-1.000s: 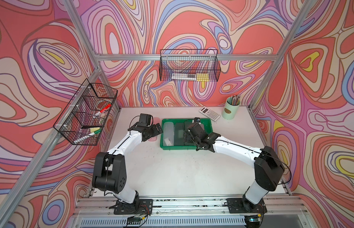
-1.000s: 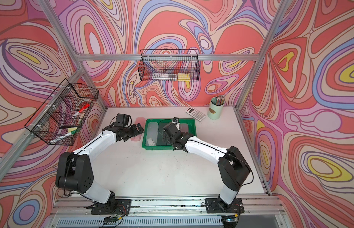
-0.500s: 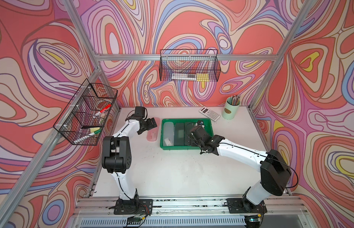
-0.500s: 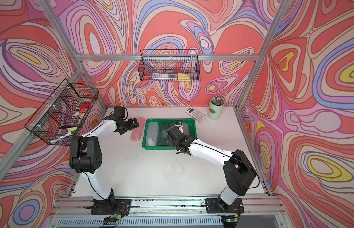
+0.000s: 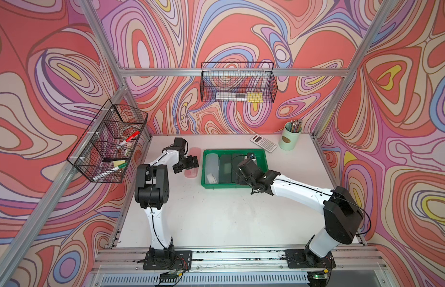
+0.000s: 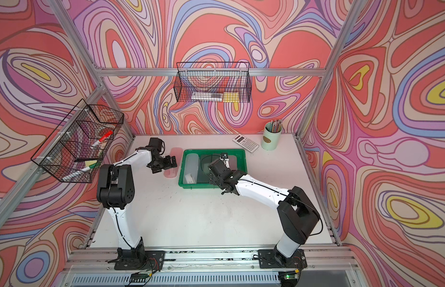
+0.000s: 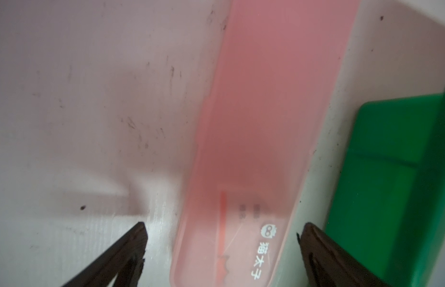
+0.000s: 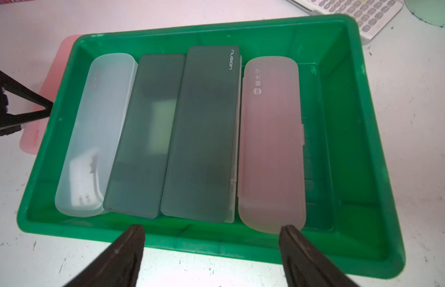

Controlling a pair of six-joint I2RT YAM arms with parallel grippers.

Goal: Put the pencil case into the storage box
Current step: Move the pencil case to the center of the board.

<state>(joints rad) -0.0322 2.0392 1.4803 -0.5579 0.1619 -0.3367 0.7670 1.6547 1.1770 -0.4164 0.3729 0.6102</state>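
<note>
Storage box, the shallow bright-green plastic tray (image 5: 229,150), sits where it sat a second ago, on the far half of the white table (image 5: 216,218). It holds four cases side by side. From the left these are a frosted white plastic case (image 8: 97,129), a dark grey case (image 8: 147,134), a wider dark grey case (image 8: 201,134) and a pale pink case (image 8: 271,139). Only a narrow green strip is free at the right.

The left arm (image 5: 167,159) has changed most. Its elbow was low and spread a second ago and now stands upright. Its end was higher over the work half a second back and has now come down. The right arm (image 5: 301,192) has barely shifted and hangs at the box's near rim.

The pink translucent plastic pencil case (image 7: 266,124) lies flat on the table just left of the box, along its left rim. It is in the same spot as half a second ago, so it is not yet in the box.

The left claw (image 7: 222,228) is released. Its fingers are spread on either side of the case's printed end and, as far as the wrist view shows, touch nothing. The right claw (image 8: 211,228) is also released and empty, with its tips above the near rim.

The right side's placing looks finished, and the pick of this last case seems about to begin. Room in the box looks tight for a fifth case.
</note>
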